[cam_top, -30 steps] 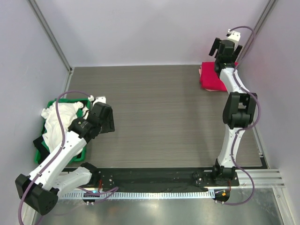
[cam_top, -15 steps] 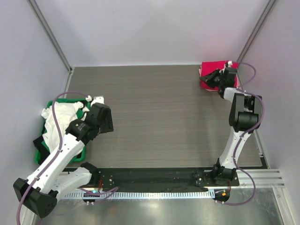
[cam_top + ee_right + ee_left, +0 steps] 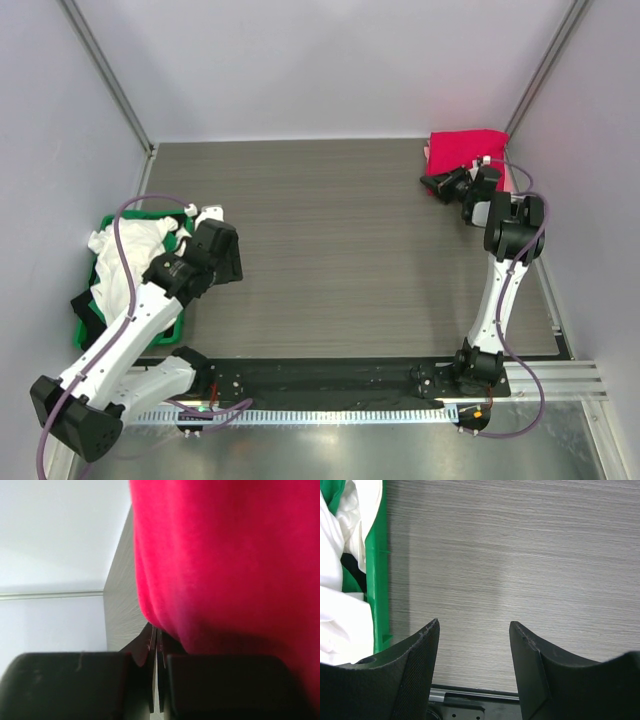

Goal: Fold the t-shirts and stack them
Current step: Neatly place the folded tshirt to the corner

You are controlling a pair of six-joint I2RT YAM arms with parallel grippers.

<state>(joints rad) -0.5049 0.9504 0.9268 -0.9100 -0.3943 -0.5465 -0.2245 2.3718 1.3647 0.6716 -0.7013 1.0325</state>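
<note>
From above, the red t-shirt (image 3: 465,152) lies folded in the far right corner of the table (image 3: 330,220). The right gripper (image 3: 432,186) sits low at the shirt's near left edge. Across the table, the white t-shirt (image 3: 125,250) is heaped in the green crate (image 3: 108,222) at the left edge. The left gripper (image 3: 228,258) hangs just beside the crate, on its right.

The left wrist camera shows the left gripper (image 3: 474,665) with its jaws parted and nothing between them, only bare table (image 3: 530,555) below. The green crate (image 3: 377,580) wall runs down the left, with the white t-shirt (image 3: 340,620) bunched inside it.

The right wrist camera shows the right gripper (image 3: 156,645) with its jaws pressed together, leaving only a hairline between them. The red t-shirt (image 3: 225,555) bulges right at the tips and fills most of the view (whether any cloth is pinched between them I cannot tell).
</note>
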